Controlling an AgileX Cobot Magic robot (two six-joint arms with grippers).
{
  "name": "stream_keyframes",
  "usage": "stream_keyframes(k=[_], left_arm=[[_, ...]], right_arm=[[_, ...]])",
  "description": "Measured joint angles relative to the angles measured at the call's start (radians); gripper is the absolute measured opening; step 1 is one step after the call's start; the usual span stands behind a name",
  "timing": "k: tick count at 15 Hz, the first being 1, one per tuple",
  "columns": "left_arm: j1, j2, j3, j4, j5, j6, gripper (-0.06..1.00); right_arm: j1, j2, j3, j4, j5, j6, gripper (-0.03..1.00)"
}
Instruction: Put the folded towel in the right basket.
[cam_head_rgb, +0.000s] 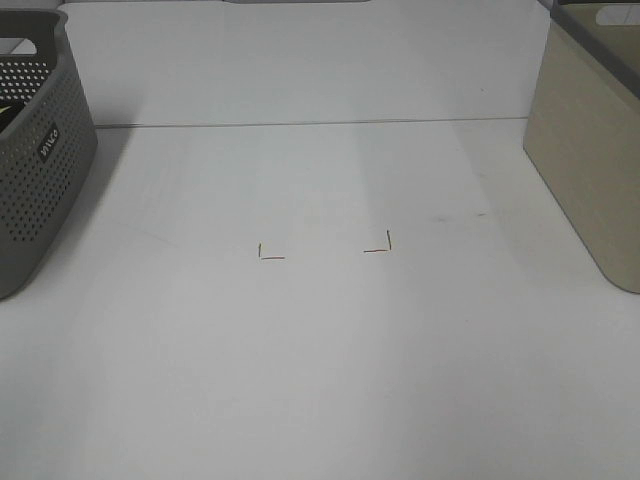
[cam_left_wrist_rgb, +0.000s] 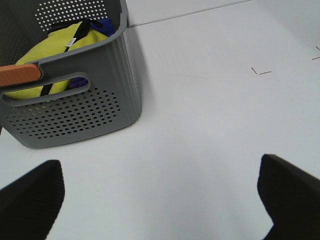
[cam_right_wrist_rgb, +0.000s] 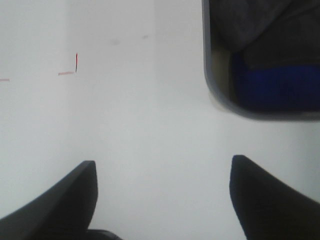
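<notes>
The right basket (cam_head_rgb: 585, 160) is beige with a grey rim and stands at the table's right edge. In the right wrist view the basket's rim (cam_right_wrist_rgb: 206, 60) shows, with a blue folded towel (cam_right_wrist_rgb: 272, 85) and a dark grey cloth (cam_right_wrist_rgb: 265, 25) lying inside. My right gripper (cam_right_wrist_rgb: 162, 167) is open and empty over bare table, beside that basket. My left gripper (cam_left_wrist_rgb: 160, 175) is open and empty over the table, near the grey left basket (cam_left_wrist_rgb: 100, 105). Neither gripper shows in the exterior view.
The grey perforated left basket (cam_head_rgb: 35, 150) stands at the table's left edge and holds a yellow cloth (cam_left_wrist_rgb: 55, 47) and some blue cloth (cam_left_wrist_rgb: 102, 25). Two red corner marks (cam_head_rgb: 272, 256) (cam_head_rgb: 378, 247) sit mid-table. An orange handle (cam_left_wrist_rgb: 20, 75) crosses the basket's rim.
</notes>
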Motion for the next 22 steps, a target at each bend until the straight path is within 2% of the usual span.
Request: stream_keyframes(k=[1,4,11,12,13,16,19,22], left_arm=[[0.0,0.0,0.0,0.0,0.0,0.0,0.99],[0.0,0.0,0.0,0.0,0.0,0.0,0.99],[0.0,0.0,0.0,0.0,0.0,0.0,0.99],[0.0,0.0,0.0,0.0,0.0,0.0,0.99],[0.0,0.0,0.0,0.0,0.0,0.0,0.99],[0.0,0.0,0.0,0.0,0.0,0.0,0.99],[0.0,0.0,0.0,0.0,0.0,0.0,0.99],[0.0,0.0,0.0,0.0,0.0,0.0,0.99]], right_arm=[[0.0,-0.145,0.163,0.0,0.0,0.0,0.69],[0.0,-0.364,0.368,-0.008,0.0,0.0,0.69],[0.001,-0.806,0.668,-0.075,-0.014,0.0,0.69],[0.001,-0.866,0.706,-0.078,-0.037,0.0,0.69],[0.001,-0.985,0.76,-0.078,-0.106,-0.001,0.69],[0.001,-1.14,0.777,-0.078,-0.163,-0.003,0.69],[0.001,-1.243,0.787,-0.078,-0.163,-0.004,0.69],[0.001,-1.256,0.791,-0.078,-0.158,-0.004,0.69]])
